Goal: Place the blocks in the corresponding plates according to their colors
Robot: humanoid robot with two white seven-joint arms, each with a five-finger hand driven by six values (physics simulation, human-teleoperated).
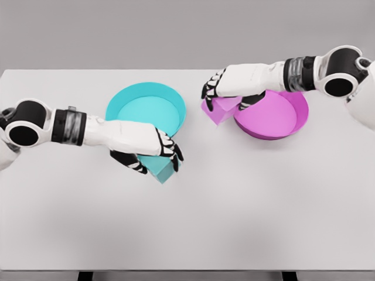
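Two blocks are partly hidden by the hands grasping them. Only the lower corner of the cyan block is seen beneath the left hand, whose fingers are curled around it just in front of the cyan plate. The magenta block is largely covered by the right hand, fingers closed over it, touching or just beside the left rim of the magenta plate; whether it is lifted off the white table cannot be told. Both arms are cut off at the picture's edges. Two plates, two blocks and two hands are counted.
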